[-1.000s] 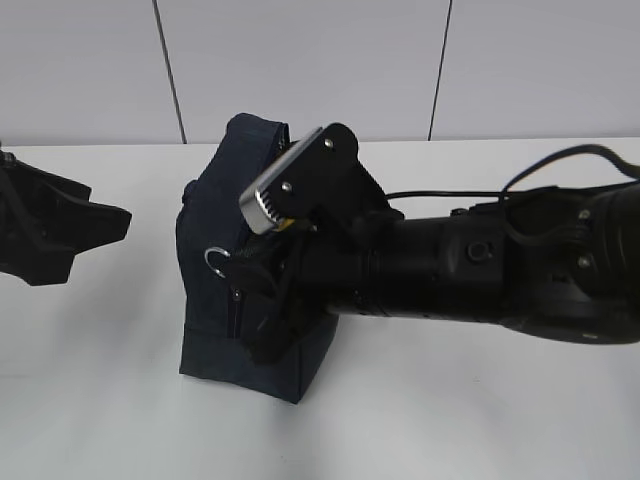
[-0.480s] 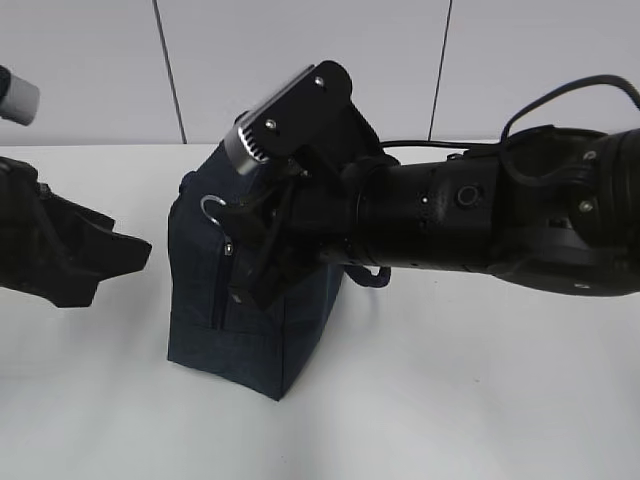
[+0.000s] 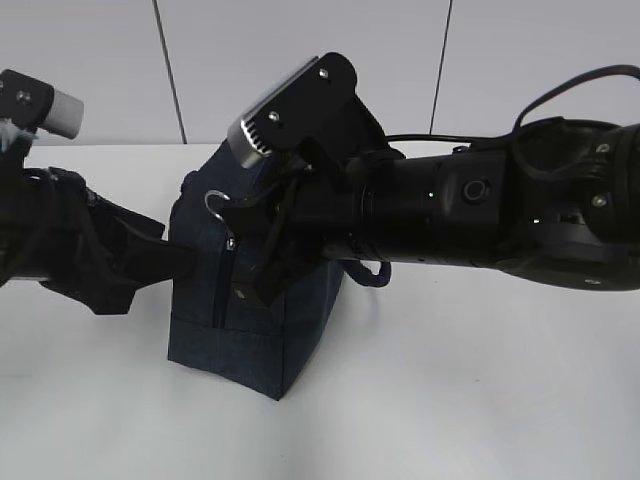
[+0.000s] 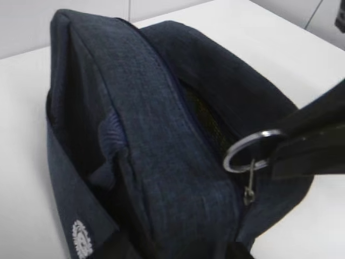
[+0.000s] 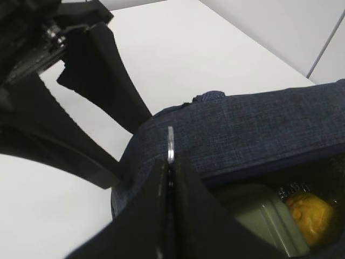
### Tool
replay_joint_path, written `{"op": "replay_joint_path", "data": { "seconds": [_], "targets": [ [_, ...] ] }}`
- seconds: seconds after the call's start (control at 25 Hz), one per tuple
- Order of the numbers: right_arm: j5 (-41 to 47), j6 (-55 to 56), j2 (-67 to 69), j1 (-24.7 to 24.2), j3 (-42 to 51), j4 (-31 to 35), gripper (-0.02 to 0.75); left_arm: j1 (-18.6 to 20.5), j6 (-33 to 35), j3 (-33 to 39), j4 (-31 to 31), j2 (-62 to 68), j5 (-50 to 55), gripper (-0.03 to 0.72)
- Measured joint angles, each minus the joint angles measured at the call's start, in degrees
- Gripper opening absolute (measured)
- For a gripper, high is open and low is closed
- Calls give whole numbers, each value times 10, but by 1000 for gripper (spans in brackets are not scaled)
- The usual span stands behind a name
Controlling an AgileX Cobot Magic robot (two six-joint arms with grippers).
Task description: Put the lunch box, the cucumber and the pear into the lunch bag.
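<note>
The navy lunch bag [image 3: 250, 320] stands mid-table, its top partly open. My right gripper [image 3: 235, 205] reaches in from the right and is shut on the zipper's metal ring pull [image 3: 214, 203], which sticks out between its closed fingers in the right wrist view [image 5: 170, 141]. Inside the bag I see the pale green lunch box [image 5: 259, 221] and the yellow pear [image 5: 310, 213]. The cucumber is hidden. My left gripper [image 3: 175, 262] comes from the left, open, its fingers [image 5: 121, 100] spread on either side of the bag's near end. The ring also shows in the left wrist view [image 4: 250, 151].
The white table [image 3: 450, 400] runs to a pale panelled wall [image 3: 300, 60] at the back. The right arm's thick body [image 3: 480, 225] hangs over the right half of the table. The bag's loop handle [image 3: 365, 272] hangs under that arm.
My left gripper has moved right and reached the bag's end. My right gripper rose with the ring pull, and the bag shifted slightly left and now stands taller.
</note>
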Motion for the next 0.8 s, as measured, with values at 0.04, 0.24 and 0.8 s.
{"op": "replay_joint_path", "data": {
  "seconds": [0.04, 0.24, 0.8],
  "targets": [
    [1, 0, 0, 0, 0, -1, 0, 0, 12, 0, -9, 7, 8, 340],
    [1, 4, 0, 0, 0, -1, 0, 0, 44, 0, -46, 45, 10, 197],
    [42, 5, 0, 0, -42, -2, 0, 0, 71, 0, -81, 55, 24, 10]
  ]
}}
